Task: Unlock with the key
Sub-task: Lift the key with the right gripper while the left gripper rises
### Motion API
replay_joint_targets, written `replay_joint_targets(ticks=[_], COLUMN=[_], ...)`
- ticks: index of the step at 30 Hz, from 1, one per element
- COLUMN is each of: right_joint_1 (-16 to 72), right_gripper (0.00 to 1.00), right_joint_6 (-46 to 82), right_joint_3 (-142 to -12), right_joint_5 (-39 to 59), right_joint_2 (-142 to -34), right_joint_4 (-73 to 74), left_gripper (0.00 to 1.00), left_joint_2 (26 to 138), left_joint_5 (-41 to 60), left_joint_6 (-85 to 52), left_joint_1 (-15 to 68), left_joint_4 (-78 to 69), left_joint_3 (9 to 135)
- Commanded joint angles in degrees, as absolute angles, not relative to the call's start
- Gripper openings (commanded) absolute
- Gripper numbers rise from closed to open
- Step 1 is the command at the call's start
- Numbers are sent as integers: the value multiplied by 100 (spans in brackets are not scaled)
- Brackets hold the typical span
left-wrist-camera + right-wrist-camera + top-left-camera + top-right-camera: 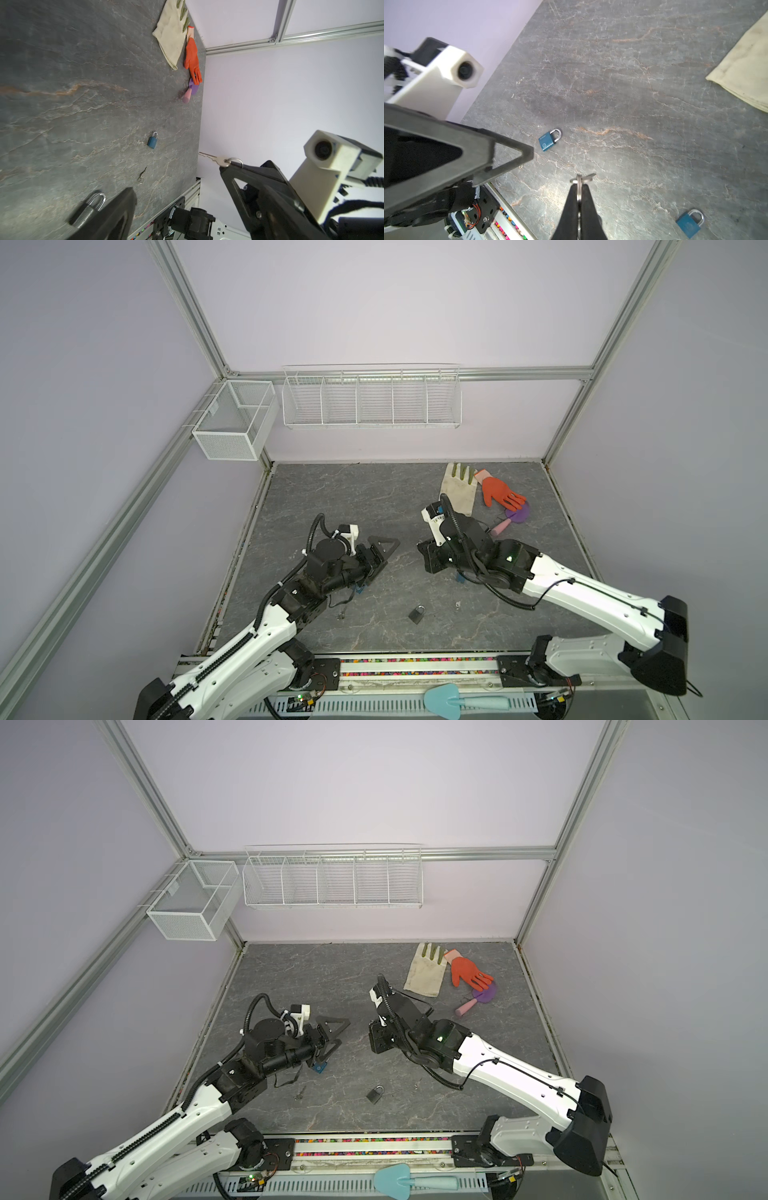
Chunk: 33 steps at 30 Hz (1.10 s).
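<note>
My right gripper is shut on the ring of a silver key, held above the table. In the left wrist view the key sticks out of that gripper's tip. A black padlock lies flat near the table's front, between the arms. One blue padlock lies under my left gripper, which stands open and empty, well above the table. Another blue padlock lies under the right arm. The two grippers face each other, a short gap apart.
Two loose keys lie on the table. A cream glove, an orange glove and a purple tool with a pink handle sit at the back right. Wire baskets hang on the back wall. A light-blue trowel lies at the front.
</note>
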<state>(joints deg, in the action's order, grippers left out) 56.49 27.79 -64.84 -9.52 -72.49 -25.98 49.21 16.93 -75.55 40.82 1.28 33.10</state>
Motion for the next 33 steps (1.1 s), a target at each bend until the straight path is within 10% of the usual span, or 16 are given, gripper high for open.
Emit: replay_joint_targets(ticks=[1, 21, 33], right_joint_1=[5649, 5642, 5640], right_gripper=[6, 6, 6], right_joint_6=[2148, 1554, 1321], right_joint_3=[-6333, -5779, -5610], right_joint_5=[-810, -401, -298], right_joint_2=[-7025, -6952, -6720], right_joint_4=[-2033, 131, 104], left_gripper=[90, 82, 60], left_joint_2=[5113, 5792, 5775], left_joint_5=[1423, 979, 759], left_joint_6=[-8345, -9987, -10134], left_joint_1=[4233, 4447, 4446], left_joint_4=[-916, -1780, -1812], left_joint_3=[3449, 3926, 3907])
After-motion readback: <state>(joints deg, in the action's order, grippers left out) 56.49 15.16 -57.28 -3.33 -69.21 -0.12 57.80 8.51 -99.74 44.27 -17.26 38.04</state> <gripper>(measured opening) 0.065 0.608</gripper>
